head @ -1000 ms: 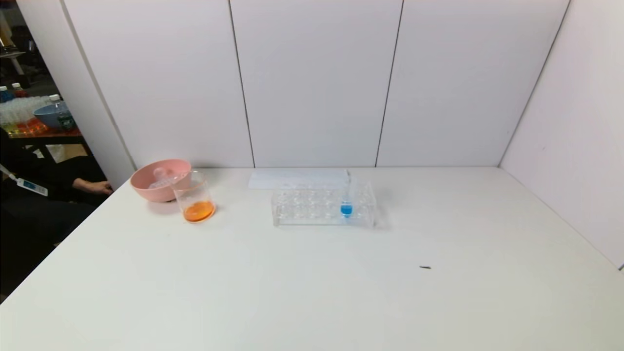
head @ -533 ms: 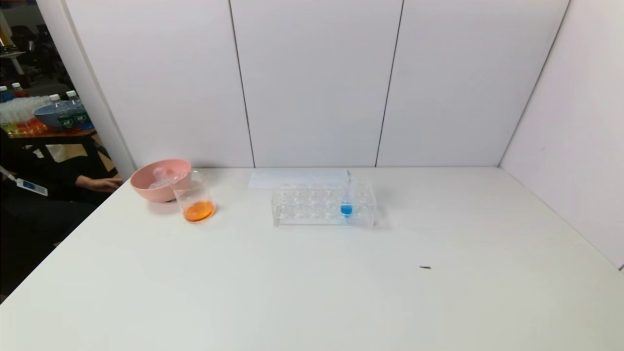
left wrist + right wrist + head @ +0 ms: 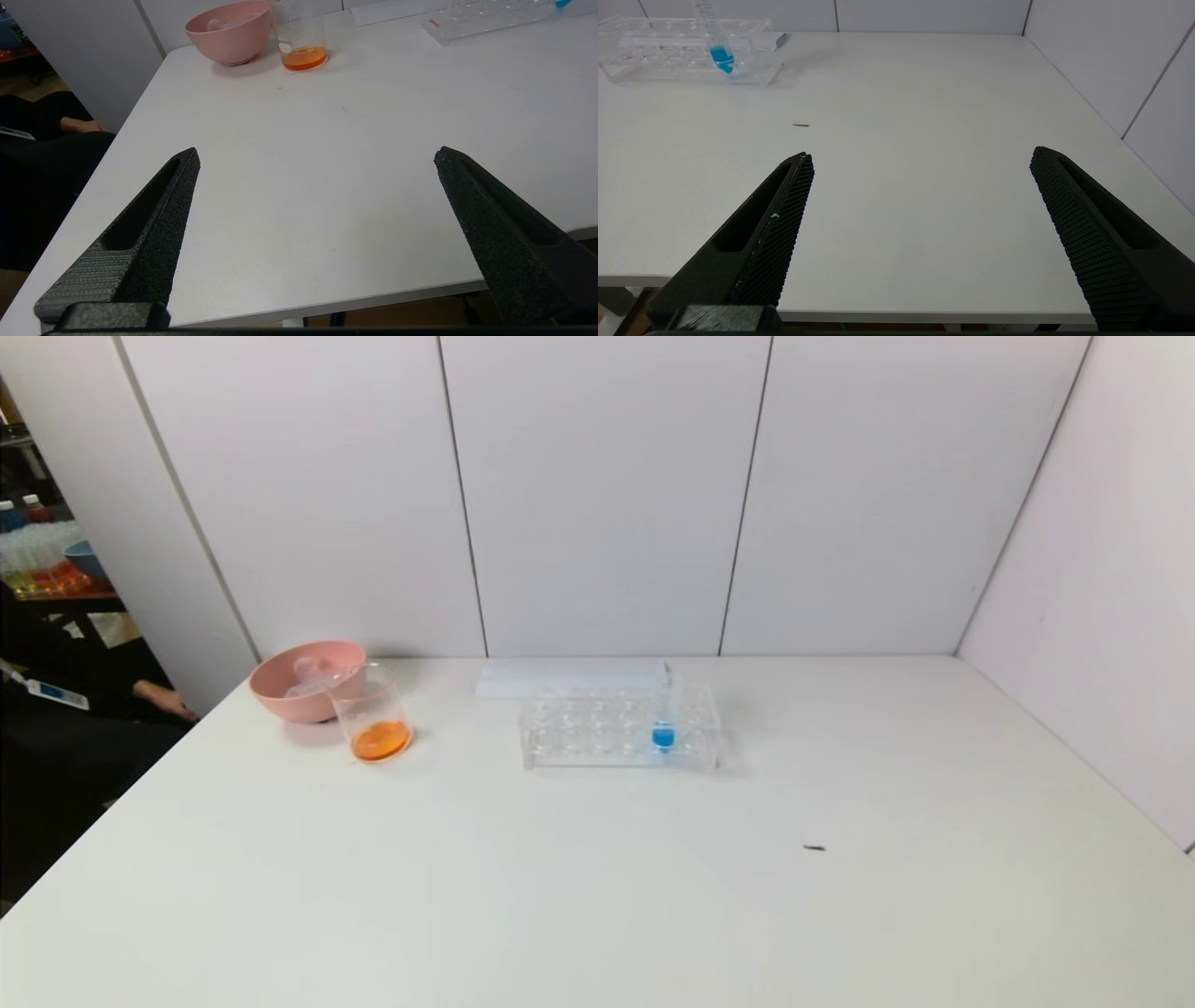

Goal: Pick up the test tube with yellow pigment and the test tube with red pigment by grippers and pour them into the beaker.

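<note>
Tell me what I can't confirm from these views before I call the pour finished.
- Head view: neither gripper shows; both sit below its bottom edge.
- Pink bowl: clear shapes lie inside, but the rim and beaker hide them; whether they are the emptied tubes cannot be told.
- Rack: cut off by the left wrist view's edge; empty wells are too faint to count.
- Blue-liquid tube: top cut off in the right wrist view.

walls (image 3: 597, 495): white panels | table (image 3: 597, 896): white (plain) | left: dark doorway gap (image 3: 47, 709)
</note>
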Tool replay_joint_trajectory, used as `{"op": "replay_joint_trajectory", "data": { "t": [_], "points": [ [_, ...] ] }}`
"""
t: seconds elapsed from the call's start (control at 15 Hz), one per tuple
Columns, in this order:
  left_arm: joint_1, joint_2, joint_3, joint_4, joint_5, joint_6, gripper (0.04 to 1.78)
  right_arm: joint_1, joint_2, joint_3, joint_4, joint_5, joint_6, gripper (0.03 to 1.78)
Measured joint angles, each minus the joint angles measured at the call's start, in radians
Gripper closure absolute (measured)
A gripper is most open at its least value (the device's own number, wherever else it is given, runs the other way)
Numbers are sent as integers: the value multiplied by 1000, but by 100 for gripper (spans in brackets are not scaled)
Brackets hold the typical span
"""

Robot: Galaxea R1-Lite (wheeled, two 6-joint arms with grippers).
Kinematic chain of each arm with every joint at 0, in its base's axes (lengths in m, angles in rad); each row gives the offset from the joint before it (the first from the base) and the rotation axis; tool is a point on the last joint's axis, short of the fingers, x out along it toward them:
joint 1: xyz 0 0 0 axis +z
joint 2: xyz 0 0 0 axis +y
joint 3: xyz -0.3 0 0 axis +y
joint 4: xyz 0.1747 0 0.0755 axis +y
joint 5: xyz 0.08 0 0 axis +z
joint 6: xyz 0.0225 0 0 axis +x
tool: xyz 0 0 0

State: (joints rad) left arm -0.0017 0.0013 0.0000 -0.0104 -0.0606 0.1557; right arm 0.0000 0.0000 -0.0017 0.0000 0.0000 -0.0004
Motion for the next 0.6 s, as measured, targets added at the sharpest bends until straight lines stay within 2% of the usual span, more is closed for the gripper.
{"op": "replay_joint_trajectory", "data": {
  "t": [0.6],
  "points": [
    [0, 0, 0, 1, 0, -5, 6, 0, 0, 0, 0, 0, 0, 11]
  ]
}}
